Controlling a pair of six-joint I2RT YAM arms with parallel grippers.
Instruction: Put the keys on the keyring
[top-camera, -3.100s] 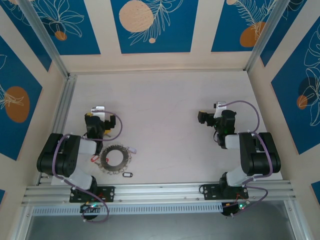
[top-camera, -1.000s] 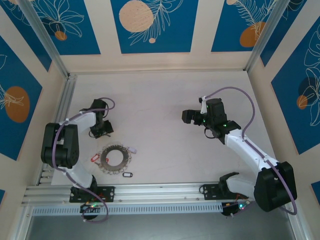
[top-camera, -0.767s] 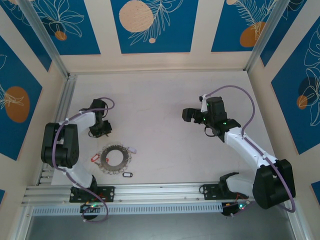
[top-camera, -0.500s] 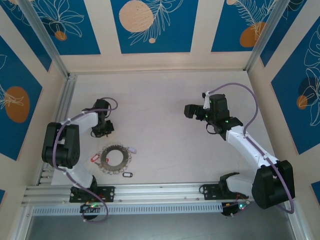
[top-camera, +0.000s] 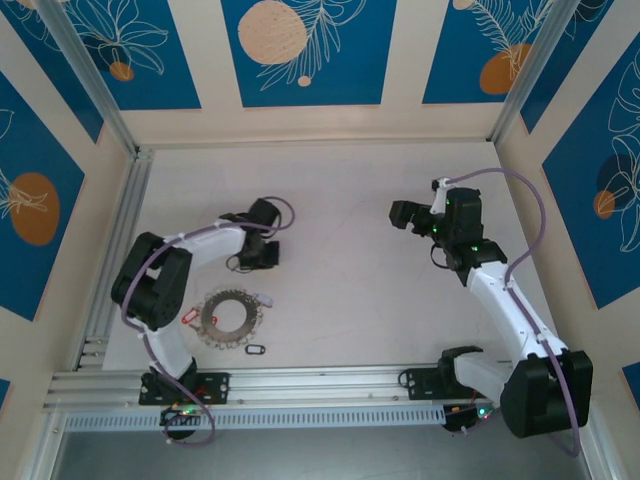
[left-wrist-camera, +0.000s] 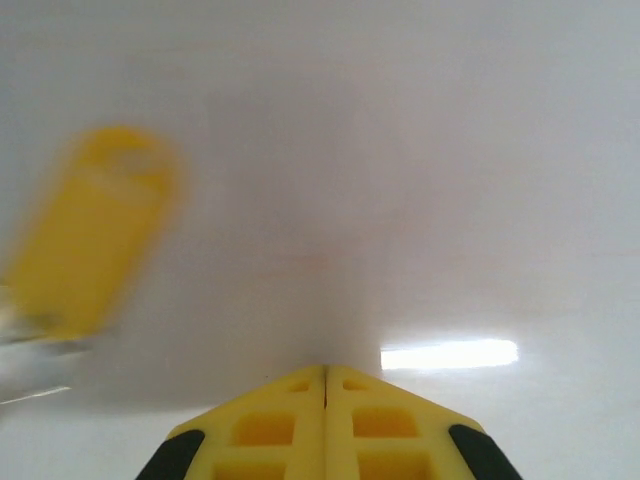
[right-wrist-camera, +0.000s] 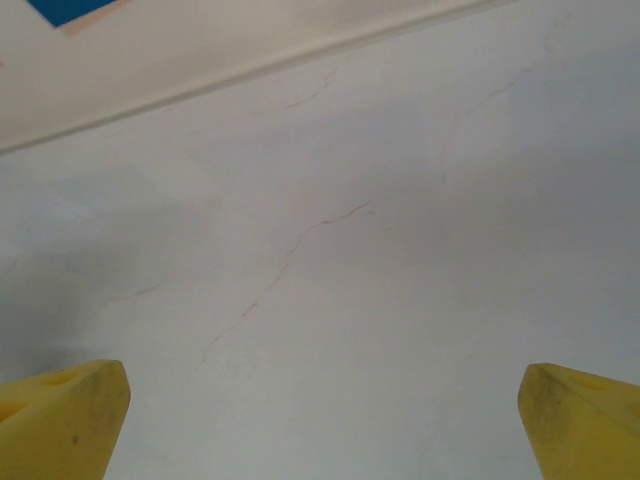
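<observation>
Two arms are bolted at the near edge of the pale tabletop (top-camera: 330, 190), and we see broad open room across its middle and far half. The left end effector (top-camera: 260, 253) sits low over the tabletop left of centre, just beyond the far side of the keyring (top-camera: 230, 318). In its wrist view the yellow fingers (left-wrist-camera: 270, 425) are pressed together along a thin seam, closed on nothing. A blurred yellow tag (left-wrist-camera: 95, 235) lies on the tabletop to the left of those fingers and apart from them. Something silvery shows at its near end, too smeared for us to make out. The keyring lies flat toward the near-left corner, short of the near rail (top-camera: 320, 383) and apart from the left side rail (top-camera: 122, 235). Three keys lie around it: the red-tagged key (top-camera: 187, 317) just beside its left rim, the white-tagged key (top-camera: 265, 298) at its far-right rim, and the black-tagged key (top-camera: 253, 350) just beside its near rim, between ring and rail. We cannot tell whether any of them is hooked onto a loop. The right end effector (top-camera: 400, 214) is held over the tabletop right of centre, well apart from the keyring. Its yellow fingers (right-wrist-camera: 60, 415) are spread wide at the lower corners of the wrist view, with bare, faintly cracked surface between them. Beyond them the tabletop runs on to the foot of the far wall (right-wrist-camera: 200, 60).
</observation>
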